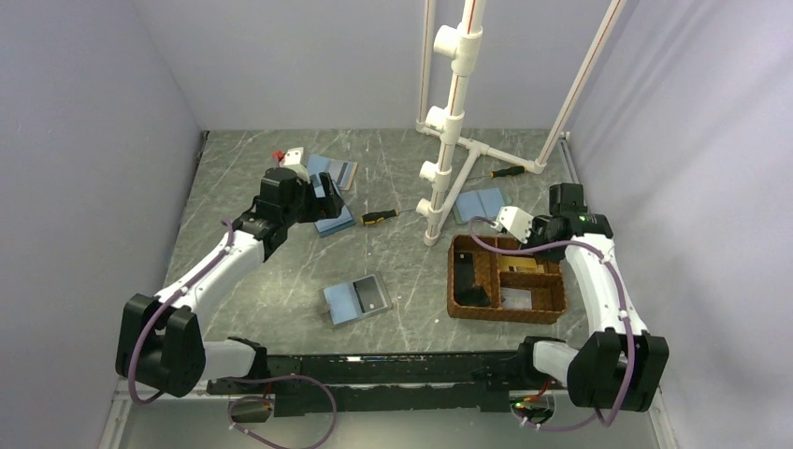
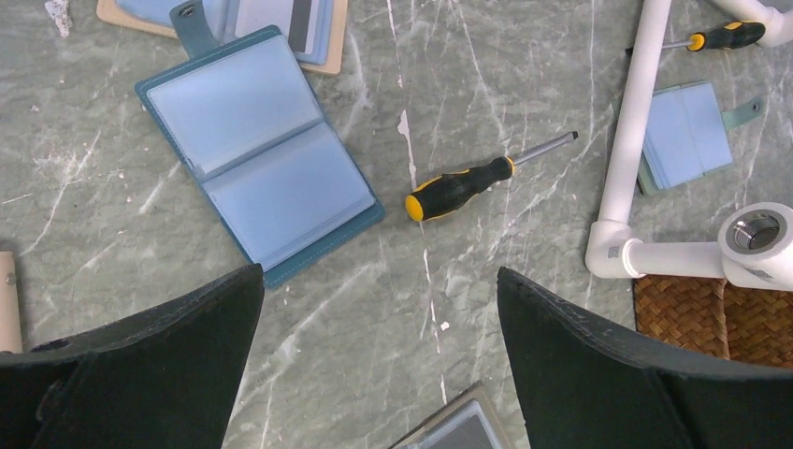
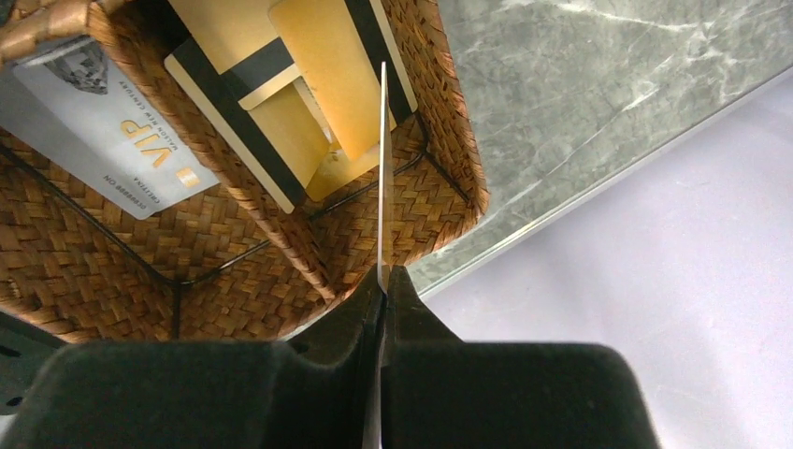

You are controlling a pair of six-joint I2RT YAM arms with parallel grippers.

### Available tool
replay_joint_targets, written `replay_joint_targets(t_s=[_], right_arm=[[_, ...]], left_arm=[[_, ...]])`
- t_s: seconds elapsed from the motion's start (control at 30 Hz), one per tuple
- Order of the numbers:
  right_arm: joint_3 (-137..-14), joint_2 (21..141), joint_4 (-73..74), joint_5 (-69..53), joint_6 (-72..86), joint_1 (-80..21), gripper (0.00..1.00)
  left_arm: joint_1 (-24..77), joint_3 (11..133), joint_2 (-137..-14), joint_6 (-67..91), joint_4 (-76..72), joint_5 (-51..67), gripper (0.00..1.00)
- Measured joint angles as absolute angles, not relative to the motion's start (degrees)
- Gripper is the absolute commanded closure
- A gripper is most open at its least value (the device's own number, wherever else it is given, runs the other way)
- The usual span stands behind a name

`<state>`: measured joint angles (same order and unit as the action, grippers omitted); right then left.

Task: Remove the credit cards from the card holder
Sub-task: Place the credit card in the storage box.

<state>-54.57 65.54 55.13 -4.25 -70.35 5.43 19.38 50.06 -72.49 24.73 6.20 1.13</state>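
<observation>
Four card holders (image 1: 355, 299), two screwdrivers (image 2: 458, 190) on counter (image 1: 281, 281), left tool (image 2: 379, 299) spread wide, right tool (image 3: 383, 281) clamped on one credit card (image 3: 382, 159)

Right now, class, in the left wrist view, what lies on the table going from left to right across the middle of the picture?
Open teal card holder with pale blue sleeves → black-and-yellow-handled screwdriver → white plastic pipe → open pale blue card holder with a tab.

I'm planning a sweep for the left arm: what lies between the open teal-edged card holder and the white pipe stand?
A black-and-yellow screwdriver, lying apart from both the card holder and the pipe stand; the left wrist view shows it clearly.
</observation>
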Motion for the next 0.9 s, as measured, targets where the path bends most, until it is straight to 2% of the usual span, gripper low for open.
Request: replay_joint_targets(t_s=[0.23, 0.27, 0.37, 0.53, 0.67, 0.9], right_arm=[[-54.43, 70.13, 52.31, -2.0, -71.18, 5.48, 0.99], [-54.13, 70.26, 51.57, -1.83, -71.26, 5.48, 0.94], [-52.47, 70.65, 49.12, -0.89, -71.55, 5.48, 0.69], [-52.51, 75.29, 50.09, -2.07, -71.07, 5.48, 0.59], [-53.63, 76.51, 54.89, -6.04, -70.7, 5.45, 0.57], [-60.16, 70.5, 63.94, -15.66, -67.9, 5.43, 0.57]], left_arm=[[18.76, 50.13, -73.23, 24.8, 4.51, 1.17, 0.01], [18.68, 49.98, -73.21, 24.8, 4.27, 1.19, 0.01], [18.48, 49.06, -72.69, 24.8, 3.95, 1.61, 0.01], [18.35, 47.66, -70.46, 24.67, 4.4, 3.44, 0.01], [18.35, 45.41, -66.3, 24.69, 4.34, 4.95, 0.01], [18.35, 42.59, -59.79, 25.36, 5.56, 9.06, 0.01]])
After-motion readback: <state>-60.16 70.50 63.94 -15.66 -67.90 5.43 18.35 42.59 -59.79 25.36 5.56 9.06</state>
